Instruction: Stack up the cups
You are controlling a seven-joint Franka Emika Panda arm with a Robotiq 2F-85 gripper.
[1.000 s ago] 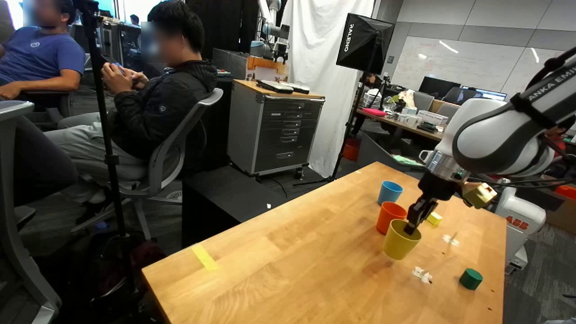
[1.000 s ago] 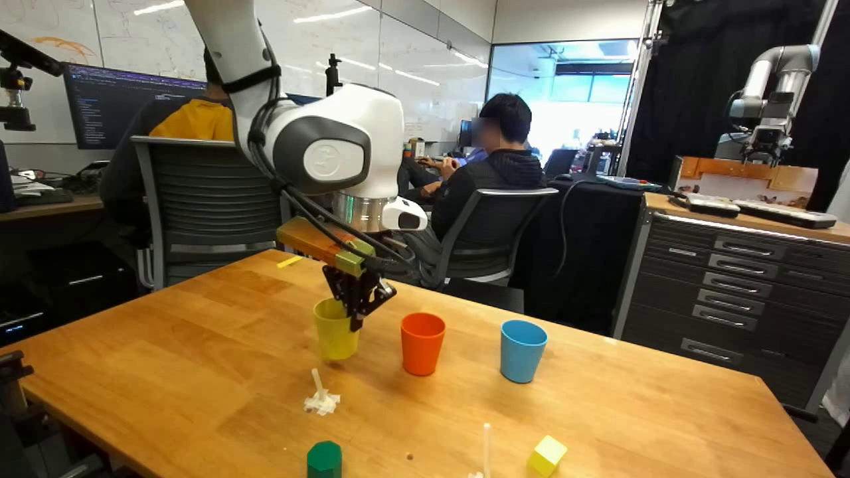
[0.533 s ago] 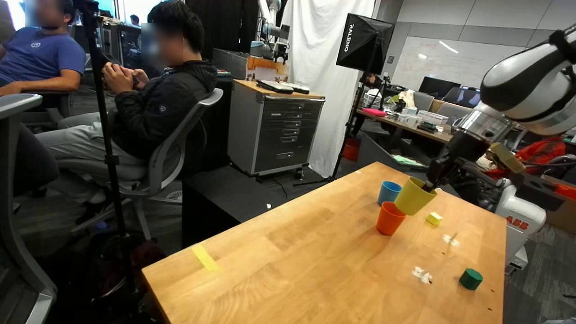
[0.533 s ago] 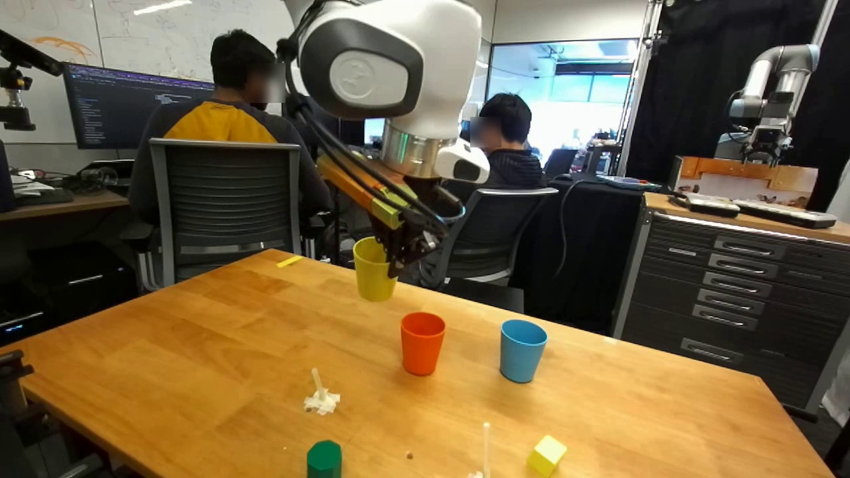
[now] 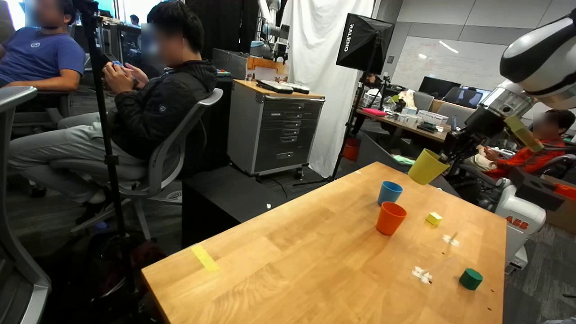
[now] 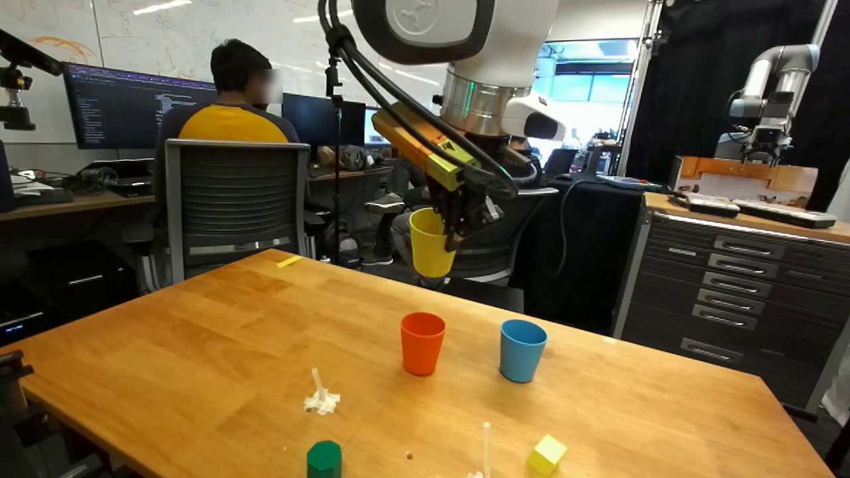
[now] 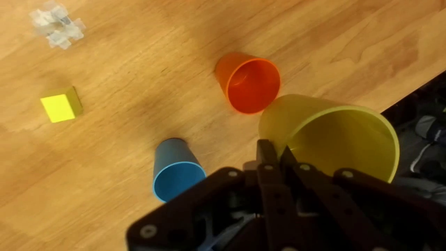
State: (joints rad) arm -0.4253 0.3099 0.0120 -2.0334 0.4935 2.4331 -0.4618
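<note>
Yellow cup (image 6: 428, 252) gripped by 1 tool (image 7: 277, 150), 2 cups (image 6: 422, 348) standing

The cups (image 6: 422, 353) look like smooth plastic, the tabletop (image 6: 219, 358) like lightly glossy wood.

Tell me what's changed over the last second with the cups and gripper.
The gripper has carried the yellow-green cup upward and toward the right of the picture in both exterior views; the cup now hangs clear of the table. Its grip is unchanged: nothing newly taken or let go. The orange cup, blue cup, yellow cube and green block stayed put.
</note>
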